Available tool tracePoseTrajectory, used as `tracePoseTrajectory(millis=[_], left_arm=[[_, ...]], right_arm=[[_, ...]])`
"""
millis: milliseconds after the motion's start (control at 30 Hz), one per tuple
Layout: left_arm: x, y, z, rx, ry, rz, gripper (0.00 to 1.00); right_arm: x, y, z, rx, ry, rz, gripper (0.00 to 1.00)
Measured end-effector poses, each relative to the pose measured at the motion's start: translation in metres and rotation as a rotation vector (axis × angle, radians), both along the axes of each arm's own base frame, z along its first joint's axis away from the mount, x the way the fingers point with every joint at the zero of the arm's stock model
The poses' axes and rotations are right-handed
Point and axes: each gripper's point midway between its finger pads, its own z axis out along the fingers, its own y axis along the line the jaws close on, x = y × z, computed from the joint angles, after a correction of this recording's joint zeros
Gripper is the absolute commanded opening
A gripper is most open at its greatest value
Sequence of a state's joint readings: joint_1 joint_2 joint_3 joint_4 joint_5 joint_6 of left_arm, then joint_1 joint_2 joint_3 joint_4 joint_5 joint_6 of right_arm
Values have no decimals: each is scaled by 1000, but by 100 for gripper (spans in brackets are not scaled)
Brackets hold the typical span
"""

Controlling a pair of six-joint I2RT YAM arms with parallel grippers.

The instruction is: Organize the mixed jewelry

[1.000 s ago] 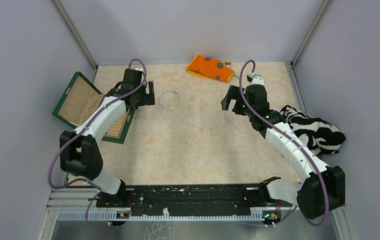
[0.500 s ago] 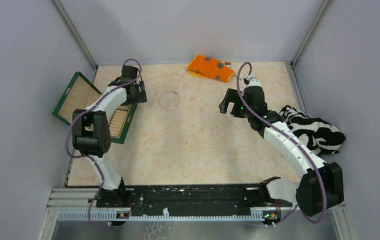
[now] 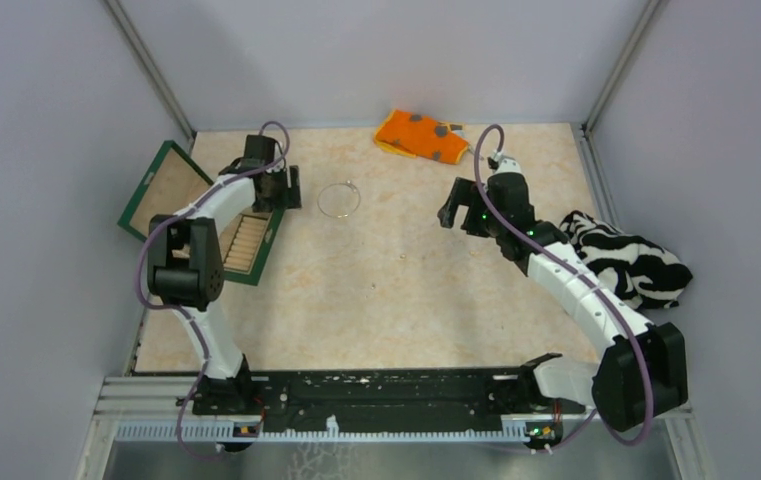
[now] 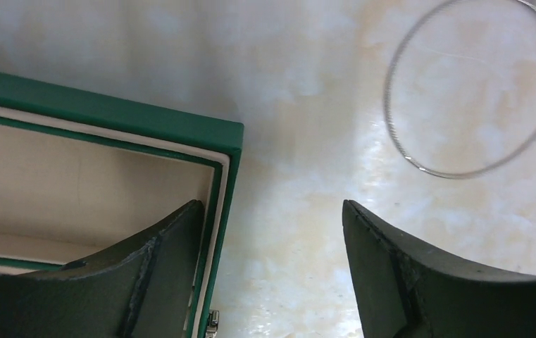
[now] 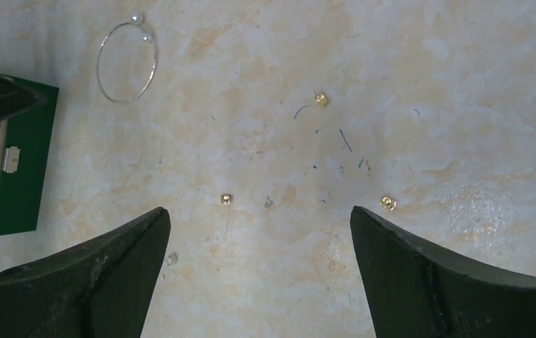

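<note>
The hoop (image 3: 338, 199) lies flat on the table (image 3: 386, 290), just where it was.
The left gripper (image 3: 289, 189) sits just left of the hoop, fingers apart, not touching it, and has come a bit nearer. The box (image 3: 211, 225) left of the hoop has turned a little. Tiny gold bits (image 5: 226, 199) lie right of the hoop, under the right gripper (image 3: 453, 208), its fingers wide apart.

A beige marbled tabletop (image 3: 396, 300) is boxed in by plain, evenly lit lilac-grey walls (image 3: 376, 50) at left, right and far, with slanting metal posts (image 3: 151, 70) in the far corners and a black rail (image 3: 386, 385) along the near edge.
</note>
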State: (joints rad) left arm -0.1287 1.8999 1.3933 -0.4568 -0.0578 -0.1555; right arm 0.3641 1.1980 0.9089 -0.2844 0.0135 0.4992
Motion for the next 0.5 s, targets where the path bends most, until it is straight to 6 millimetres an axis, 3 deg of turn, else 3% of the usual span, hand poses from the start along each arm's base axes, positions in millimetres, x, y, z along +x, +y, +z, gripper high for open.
tracePoseTrajectory(millis=[267,500], left_arm=[[-6,-60,3,-53,-19,-180,78],[-14,-84,5,-92,-15,-254,79]], right_arm=[[1,2,-7,8,24,-6,98],[0,2,-7,12,26,-8,97]])
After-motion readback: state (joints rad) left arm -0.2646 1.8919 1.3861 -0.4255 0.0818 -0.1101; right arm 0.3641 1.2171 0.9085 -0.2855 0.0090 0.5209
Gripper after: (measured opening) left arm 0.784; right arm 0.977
